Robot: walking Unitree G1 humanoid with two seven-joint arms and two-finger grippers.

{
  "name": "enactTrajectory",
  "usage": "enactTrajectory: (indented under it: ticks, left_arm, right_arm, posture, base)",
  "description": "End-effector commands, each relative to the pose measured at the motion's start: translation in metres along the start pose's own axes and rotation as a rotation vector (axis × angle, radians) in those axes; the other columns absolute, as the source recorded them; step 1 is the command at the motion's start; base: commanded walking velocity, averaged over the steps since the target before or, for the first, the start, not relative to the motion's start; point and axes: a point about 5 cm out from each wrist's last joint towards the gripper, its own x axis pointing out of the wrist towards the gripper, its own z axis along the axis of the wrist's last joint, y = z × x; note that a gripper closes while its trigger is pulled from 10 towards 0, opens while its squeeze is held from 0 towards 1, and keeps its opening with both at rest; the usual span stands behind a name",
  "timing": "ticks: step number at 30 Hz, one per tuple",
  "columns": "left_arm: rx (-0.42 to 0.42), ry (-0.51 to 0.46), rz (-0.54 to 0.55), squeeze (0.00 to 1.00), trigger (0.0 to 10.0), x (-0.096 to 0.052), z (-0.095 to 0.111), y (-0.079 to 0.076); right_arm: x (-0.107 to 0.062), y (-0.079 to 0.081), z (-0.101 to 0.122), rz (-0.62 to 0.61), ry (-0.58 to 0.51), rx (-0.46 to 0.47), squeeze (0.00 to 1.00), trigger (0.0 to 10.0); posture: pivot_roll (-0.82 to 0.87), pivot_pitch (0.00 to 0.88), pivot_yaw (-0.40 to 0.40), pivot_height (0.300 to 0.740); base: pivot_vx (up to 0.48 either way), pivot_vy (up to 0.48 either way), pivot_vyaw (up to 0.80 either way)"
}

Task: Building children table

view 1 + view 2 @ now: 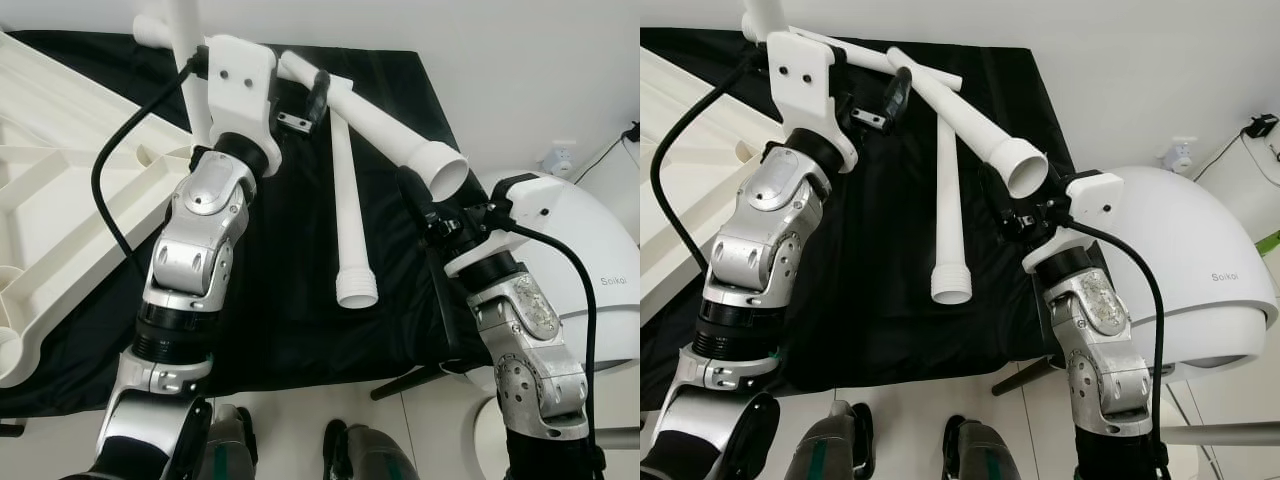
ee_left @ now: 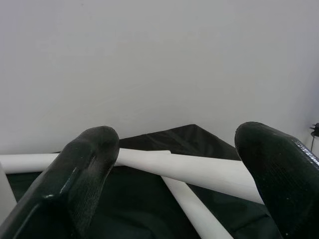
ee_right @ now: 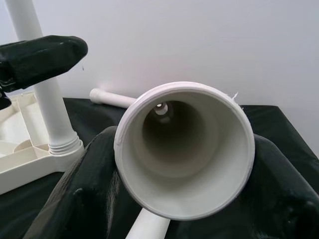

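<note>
The white tabletop (image 1: 50, 210) lies upside down at the left, with one white leg (image 1: 185, 50) standing upright in it. My right gripper (image 1: 425, 200) is shut on another white leg (image 1: 390, 130), held tilted above the black cloth (image 1: 280, 290); its hollow wide end (image 3: 184, 149) faces the right wrist camera between the fingers (image 3: 75, 199). A further leg (image 1: 350, 230) lies flat on the cloth under it. My left gripper (image 1: 305, 105) is raised beside the upright leg, open, nothing between its fingers (image 2: 79, 174).
Another white leg (image 1: 880, 58) lies across the back of the cloth. A white domed appliance (image 1: 590, 260) stands at the right, close to my right arm. A wall socket (image 1: 560, 155) and cable sit behind it. My feet (image 1: 360, 455) show on the white floor.
</note>
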Motion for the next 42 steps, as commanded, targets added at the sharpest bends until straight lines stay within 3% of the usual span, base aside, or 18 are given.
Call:
enactTrajectory:
  ticks: [1,3,10,32,42]
  left_arm:
    - [0.013,0.007,-0.190,0.00,10.0,-0.005,0.001,-0.016]
    - [0.037,0.029,-0.255,0.00,10.0,-0.011,-0.002,-0.021]
    - [0.053,0.067,-0.304,0.00,10.0,-0.019,-0.007,-0.025]
    - [0.064,0.096,-0.318,0.00,10.0,-0.022,-0.011,-0.022]
    - [0.060,0.096,-0.318,0.00,10.0,-0.022,-0.011,-0.022]
  right_arm:
    - [-0.003,0.000,-0.003,-0.006,0.019,0.002,0.00,10.0]
    - [-0.005,0.001,-0.006,-0.004,0.043,0.015,0.00,10.0]
    - [-0.011,0.003,-0.013,-0.029,0.089,0.034,0.00,10.0]
    - [-0.026,-0.006,-0.005,-0.222,0.059,-0.016,0.00,10.0]
    - [-0.029,-0.005,-0.005,-0.239,0.063,-0.011,0.00,10.0]
  posture:
    - [-0.02,0.162,-0.056,0.740]
    - [-0.02,0.165,-0.057,0.740]
    - [-0.02,0.170,-0.060,0.740]
    - [-0.02,0.178,-0.048,0.740]
    - [-0.03,0.178,-0.044,0.740]
  base:
    - [0.000,0.000,0.00]
    - [0.000,0.000,0.00]
    - [0.000,0.000,0.00]
    - [0.000,0.000,0.00]
    - [0.000,0.000,0.00]
